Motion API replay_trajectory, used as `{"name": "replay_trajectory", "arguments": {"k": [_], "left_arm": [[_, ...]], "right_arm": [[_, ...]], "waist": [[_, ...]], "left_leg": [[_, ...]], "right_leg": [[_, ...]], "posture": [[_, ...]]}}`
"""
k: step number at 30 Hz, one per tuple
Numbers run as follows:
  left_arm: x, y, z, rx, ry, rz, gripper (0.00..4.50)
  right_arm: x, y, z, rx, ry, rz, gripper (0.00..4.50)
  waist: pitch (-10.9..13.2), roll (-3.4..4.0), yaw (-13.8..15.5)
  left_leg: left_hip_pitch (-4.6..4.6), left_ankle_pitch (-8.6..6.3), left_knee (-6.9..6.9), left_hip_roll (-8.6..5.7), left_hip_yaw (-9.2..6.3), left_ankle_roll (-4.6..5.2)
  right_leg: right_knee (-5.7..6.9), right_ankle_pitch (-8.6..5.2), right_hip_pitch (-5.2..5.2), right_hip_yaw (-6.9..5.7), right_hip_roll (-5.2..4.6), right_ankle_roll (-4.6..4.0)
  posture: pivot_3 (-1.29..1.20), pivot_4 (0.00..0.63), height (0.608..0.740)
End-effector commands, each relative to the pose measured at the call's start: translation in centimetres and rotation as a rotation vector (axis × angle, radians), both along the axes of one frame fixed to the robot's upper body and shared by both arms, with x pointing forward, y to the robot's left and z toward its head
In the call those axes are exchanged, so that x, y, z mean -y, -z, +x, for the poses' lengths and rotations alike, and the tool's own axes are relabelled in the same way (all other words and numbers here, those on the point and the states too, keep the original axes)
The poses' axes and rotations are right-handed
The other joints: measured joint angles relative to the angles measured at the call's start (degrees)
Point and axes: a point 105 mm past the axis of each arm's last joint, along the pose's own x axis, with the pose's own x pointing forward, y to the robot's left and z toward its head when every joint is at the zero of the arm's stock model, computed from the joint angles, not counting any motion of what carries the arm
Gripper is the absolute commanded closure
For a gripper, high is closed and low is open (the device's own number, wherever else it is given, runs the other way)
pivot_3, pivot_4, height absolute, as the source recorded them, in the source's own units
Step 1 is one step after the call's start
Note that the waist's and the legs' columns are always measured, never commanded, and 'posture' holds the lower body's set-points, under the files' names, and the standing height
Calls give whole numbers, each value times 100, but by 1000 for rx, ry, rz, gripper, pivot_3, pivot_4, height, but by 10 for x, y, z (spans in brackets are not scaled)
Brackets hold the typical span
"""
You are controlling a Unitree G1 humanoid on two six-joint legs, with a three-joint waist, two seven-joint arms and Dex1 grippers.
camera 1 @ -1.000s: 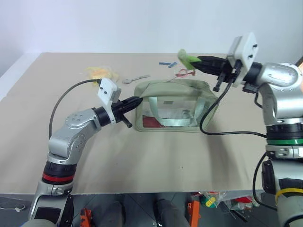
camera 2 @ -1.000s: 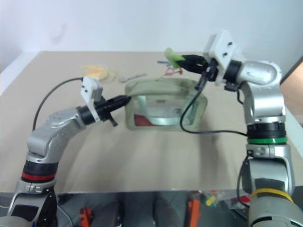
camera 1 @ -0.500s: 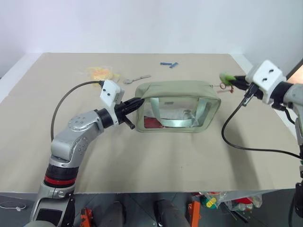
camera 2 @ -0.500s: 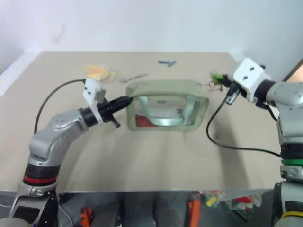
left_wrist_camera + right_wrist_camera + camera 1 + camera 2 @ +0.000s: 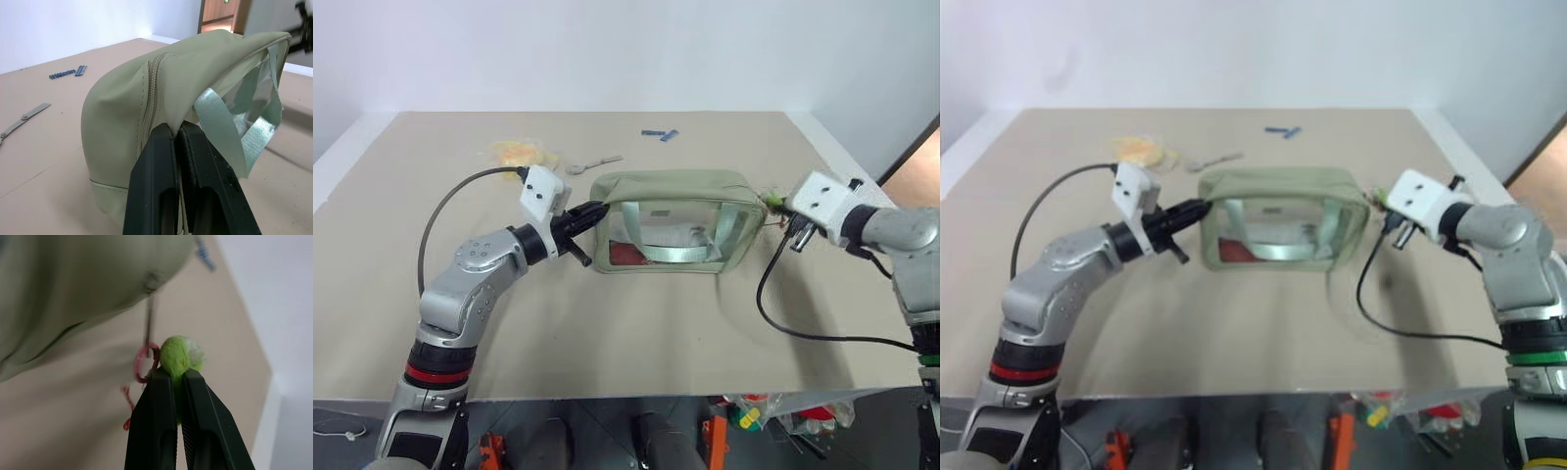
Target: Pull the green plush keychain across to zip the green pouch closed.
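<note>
One beige table point(image 5: 636, 333) before white walls point(image 5: 607, 49)

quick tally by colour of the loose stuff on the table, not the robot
green: 2, the green pouch and the green plush keychain
yellow: 1, crinkly packet
blue: 2, small strip pieces
grey: 1, flat metal piece
total: 6
</note>
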Motion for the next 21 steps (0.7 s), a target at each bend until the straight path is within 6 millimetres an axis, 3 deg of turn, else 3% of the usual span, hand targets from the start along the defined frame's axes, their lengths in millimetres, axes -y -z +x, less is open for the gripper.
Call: {"name": "replay_trajectory", "arguments": {"k": [1,5,8,12,15,16,21], "left_arm": [[-4,-11,1,54,-22,9,4500],[-3,-8,1,56,-21,28,4500],[-3,-8,1,55,-20,30,4500],[-4,-5,-2,32,5,28,4500],[-5,-7,-4,21,22,12,4500],[-5,-8,-4,23,25,14,3788],[-8,-14,-4,36,34,16,2138]], "right_arm": [[-13,4,0,14,-31,-44,4437],[-22,18,2,-1,-57,-53,4437],[-23,12,6,29,-58,-33,4437],[-18,-5,11,59,-4,155,4437],[-13,-17,8,45,23,254,3594],[-11,-22,6,51,27,281,3260],[-3,-47,-10,81,68,403,1546]], "waist": [[0,0,-10],[0,0,-11],[0,0,-9],[-1,-1,-12],[0,-1,-3],[0,-1,-2],[0,-1,-2]], "left_leg": [[0,0,0,0,0,0],[11,0,0,2,2,0],[14,1,1,1,2,-1],[16,1,0,2,5,-1],[15,1,-1,2,3,-1],[15,1,-1,1,3,-1],[10,0,-4,1,2,0]], "right_leg": [[0,0,0,0,0,0],[0,-1,6,2,3,-2],[1,-6,8,3,3,-12],[0,-6,10,6,3,-11],[2,-2,9,4,3,-6],[1,2,10,4,3,1],[1,1,7,4,3,2]], "posture": [[0,150,740],[0,150,740],[0,150,740],[0,150,740],[0,150,740],[0,150,740],[0,150,740]]}}
